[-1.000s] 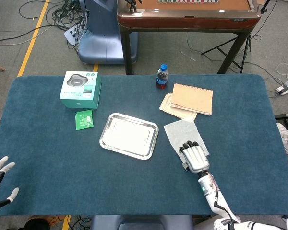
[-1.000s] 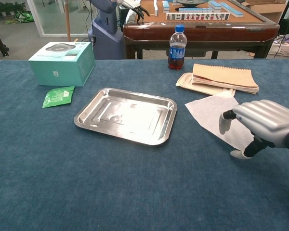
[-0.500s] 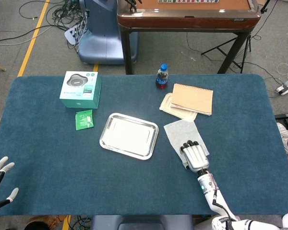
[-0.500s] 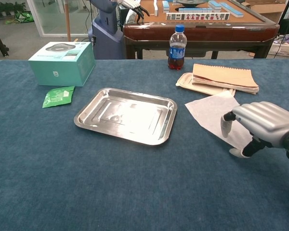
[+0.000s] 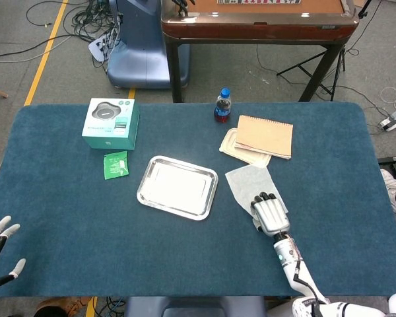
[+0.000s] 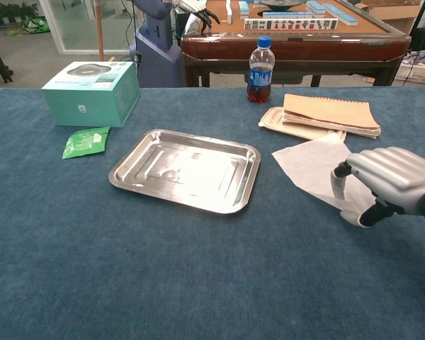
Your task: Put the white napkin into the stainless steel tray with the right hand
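Your right hand rests with fingers curled over the white napkin, grip unclear. The napkin lies flat on the surface; the stainless steel tray sits empty.

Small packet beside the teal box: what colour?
Green. The packet shows best in the chest view, lying flat near the box.

White napkin flat on cloth, beside steel tray, apart.
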Tool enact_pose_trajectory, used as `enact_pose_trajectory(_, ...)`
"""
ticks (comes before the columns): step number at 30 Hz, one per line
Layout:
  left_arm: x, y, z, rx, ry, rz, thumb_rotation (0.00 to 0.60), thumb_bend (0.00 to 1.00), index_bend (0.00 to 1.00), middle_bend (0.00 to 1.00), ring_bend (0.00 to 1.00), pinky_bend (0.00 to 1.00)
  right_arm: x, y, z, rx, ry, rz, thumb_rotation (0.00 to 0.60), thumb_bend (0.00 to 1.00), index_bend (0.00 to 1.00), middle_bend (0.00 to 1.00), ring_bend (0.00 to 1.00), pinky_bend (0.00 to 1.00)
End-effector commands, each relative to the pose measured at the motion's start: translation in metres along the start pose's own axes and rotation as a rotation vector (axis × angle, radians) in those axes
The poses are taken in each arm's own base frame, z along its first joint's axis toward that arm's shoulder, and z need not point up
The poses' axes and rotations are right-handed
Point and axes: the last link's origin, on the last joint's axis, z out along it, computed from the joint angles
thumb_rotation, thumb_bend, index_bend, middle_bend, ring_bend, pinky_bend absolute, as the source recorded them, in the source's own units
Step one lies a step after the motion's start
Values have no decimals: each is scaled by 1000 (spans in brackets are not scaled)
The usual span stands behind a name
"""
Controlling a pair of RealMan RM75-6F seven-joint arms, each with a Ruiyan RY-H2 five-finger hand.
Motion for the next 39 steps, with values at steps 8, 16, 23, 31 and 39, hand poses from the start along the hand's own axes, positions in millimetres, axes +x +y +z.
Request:
enact_pose_trajectory(8,-1,-2,0,3,0,-3,600,242,198,91,89,0,4,2,-2,-10,16,14,600,400,571,396,229,335)
enact_pose_trajectory(16,-1,-2,0,1,1,-3,600,242,198,91,89,0,7,4,-5,-3,30,20,600,505,581,400,230,335)
enact_pose_trajectory(23,0,-3,-1,8,2,2,600,242,198,91,89,0,28,6,-7,18,95,32,600,506,580,400,230,335)
enact_pose_trajectory(31,2,-1,-3,9,6,9,600,242,198,91,89,0,94,1,-2,173,218,-20,600,505,580,401,230,335)
enact_pose_trajectory(39,4,3,-3,7,11,16,600,243,198,91,89,0,153,-20,21,371,303,-107,600,506,584,412,232,335)
